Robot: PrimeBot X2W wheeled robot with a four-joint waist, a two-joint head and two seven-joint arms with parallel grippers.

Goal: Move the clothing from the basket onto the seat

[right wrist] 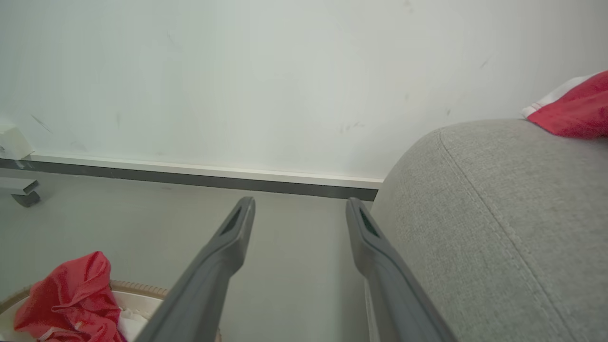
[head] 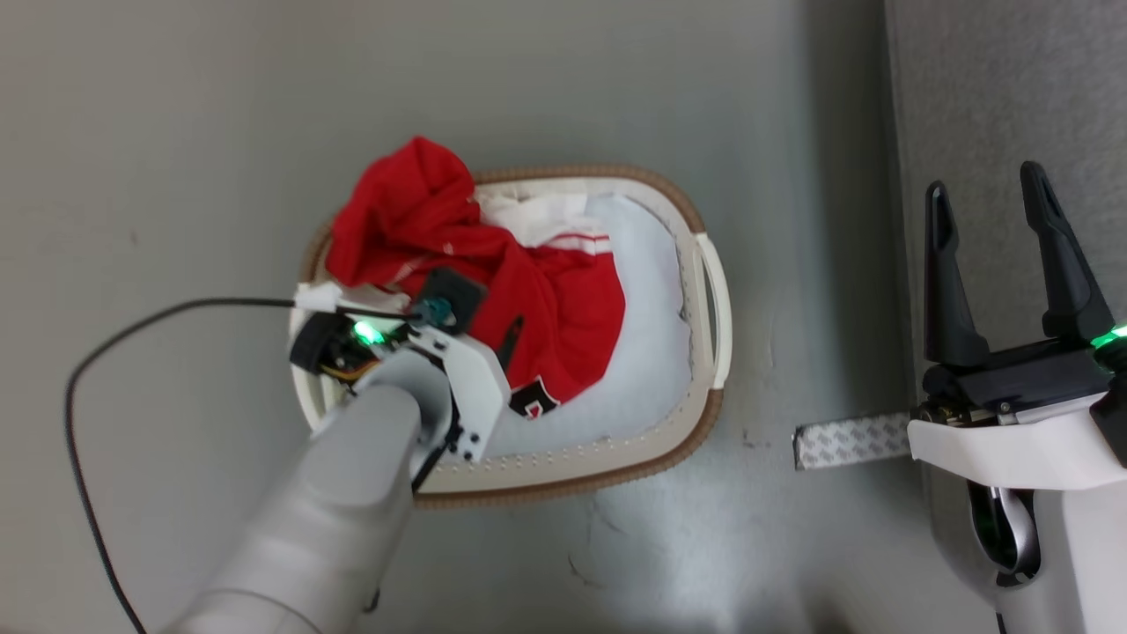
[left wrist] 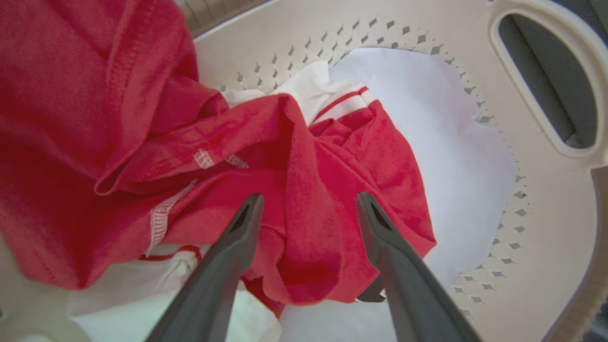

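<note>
Red soft-fabric sports jersey (head: pixel 555 299), likely light and limp, lies heaped in oval cream plastic laundry basket (head: pixel 616 453); left arm's jaws, spread wide and empty, straddle a raised fold, a fair pinch point; right arm's jaws open too.

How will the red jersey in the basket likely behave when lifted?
Probably floppy: the jersey lies crumpled in soft folds, so it should drape and trail. Likely light: the fabric looks thin. Part lies over the basket rim, so it may drag there.
</note>
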